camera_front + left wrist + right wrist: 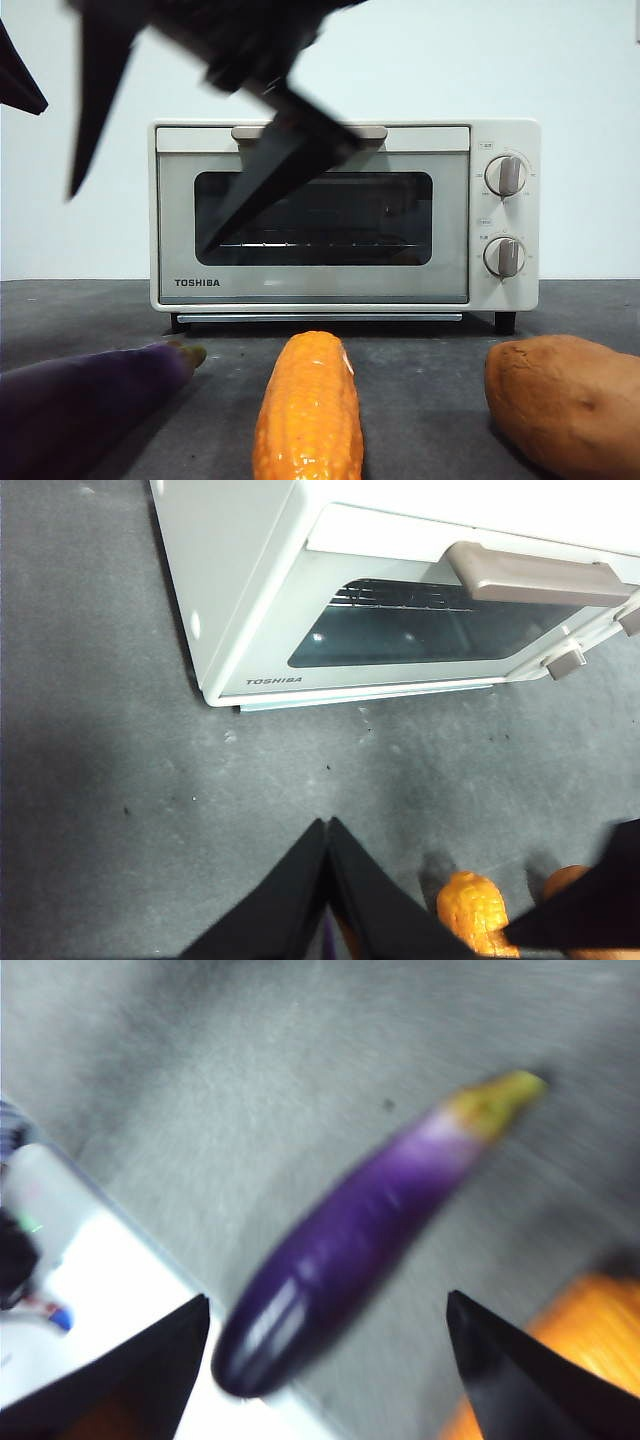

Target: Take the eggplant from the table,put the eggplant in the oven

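I take the toaster oven (345, 215) as my landmark. It stands at the back of the dark grey worktop (430, 400) with its door shut, the beige bar handle (375, 132) along the top of the door and two round knobs (505, 215) stacked to the right of the glass; I can see the wire rack (320, 243) through the window.

The eggplant (85, 400) lies on the worktop in front of the oven's left end, its yellow-green stem tip pointing toward the middle of the oven front. In front of the oven's middle lies an orange corn cob (308, 410), and in front of the knob side a brown sweet potato (565, 400); none of the three touch each other.

My right end effector (325, 1360) hangs over the eggplant (360, 1235) with its two jaws spread wide, one on each side of the blunt end, not touching it. This view is smeared with motion blur, so I cannot read finer detail.

My left end effector (328, 832) has its jaws pressed together at the tips with nothing held, above bare worktop (120, 730) in front of the oven (400, 590), beside the corn cob (470, 912).

In the front view a dark, blurred arm (270, 150) crosses the oven door from above; I cannot tell from there which arm it is.
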Robot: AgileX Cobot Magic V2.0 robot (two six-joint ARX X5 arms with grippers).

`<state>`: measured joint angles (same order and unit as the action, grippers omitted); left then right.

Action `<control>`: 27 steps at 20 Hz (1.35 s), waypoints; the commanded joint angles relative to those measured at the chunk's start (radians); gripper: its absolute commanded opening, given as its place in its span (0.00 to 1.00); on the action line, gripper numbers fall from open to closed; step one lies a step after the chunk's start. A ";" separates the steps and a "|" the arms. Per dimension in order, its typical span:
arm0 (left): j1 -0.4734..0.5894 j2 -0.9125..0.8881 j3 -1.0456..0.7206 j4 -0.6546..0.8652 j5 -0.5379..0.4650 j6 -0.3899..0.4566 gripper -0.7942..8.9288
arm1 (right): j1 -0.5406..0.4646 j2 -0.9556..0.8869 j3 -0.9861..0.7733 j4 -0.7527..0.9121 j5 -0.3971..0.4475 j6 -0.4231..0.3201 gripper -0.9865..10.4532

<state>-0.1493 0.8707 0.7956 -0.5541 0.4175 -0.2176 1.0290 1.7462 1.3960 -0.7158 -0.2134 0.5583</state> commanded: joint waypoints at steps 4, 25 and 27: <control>-0.003 0.008 0.017 -0.007 -0.003 0.031 0.09 | 0.032 0.210 0.129 -0.042 0.006 0.010 0.42; 0.007 0.008 0.062 -0.010 -0.116 0.103 0.09 | 0.034 0.332 0.244 -0.132 -0.025 -0.047 0.23; 0.024 0.008 0.102 -0.005 -0.124 0.102 0.09 | 0.036 0.304 0.300 -0.241 -0.021 -0.122 0.23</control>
<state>-0.1242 0.8711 0.8825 -0.5697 0.2935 -0.1360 1.0481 2.0590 1.6691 -0.9565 -0.2340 0.4873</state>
